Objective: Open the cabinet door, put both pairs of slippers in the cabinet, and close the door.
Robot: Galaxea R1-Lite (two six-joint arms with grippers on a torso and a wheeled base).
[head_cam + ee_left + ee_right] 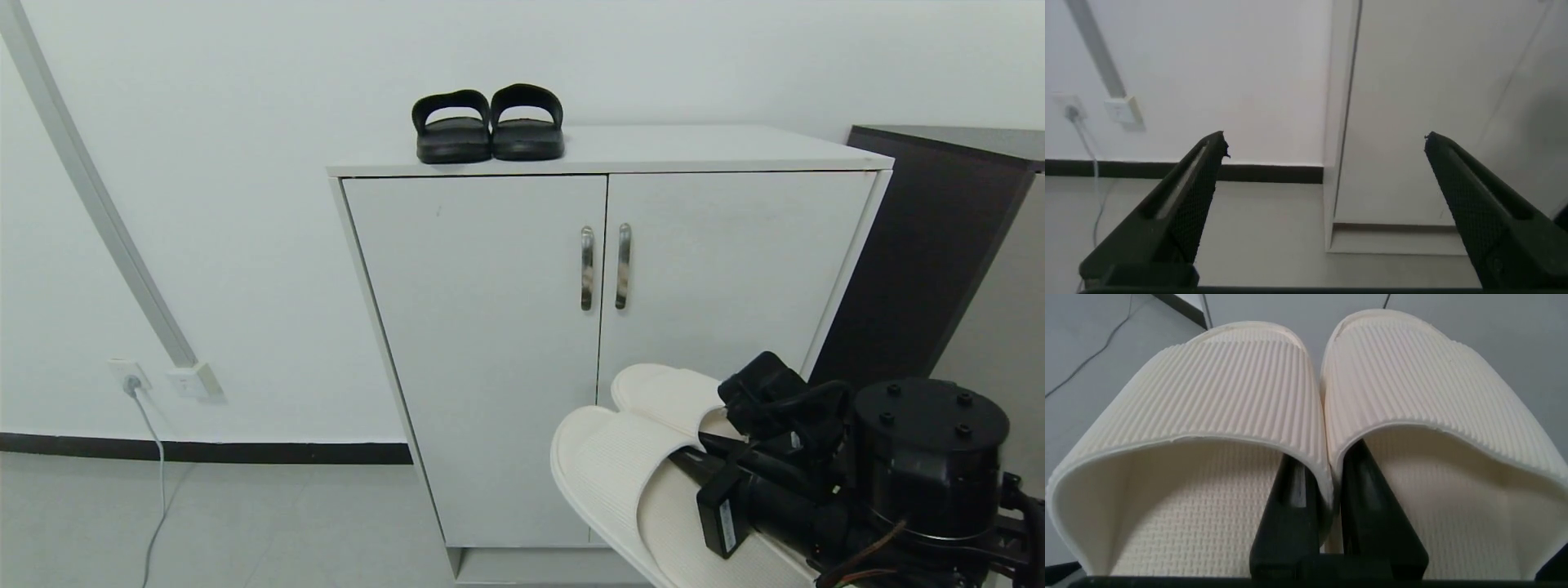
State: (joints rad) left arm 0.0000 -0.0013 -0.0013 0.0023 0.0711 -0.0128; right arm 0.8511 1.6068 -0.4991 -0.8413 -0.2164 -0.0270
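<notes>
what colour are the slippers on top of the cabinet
The slippers are black, clearest in the head view.

Right gripper (1327,469) clamped on touching inner walls of cream slippers (1249,384), one finger inside each

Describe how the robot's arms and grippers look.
Right arm is matte black, with a round screw-studded joint cap, looping black cables, thin brownish wires and a small white label. Left gripper has two long, dark, tapering fingers with finely textured inner faces. Right gripper is black too.
</notes>
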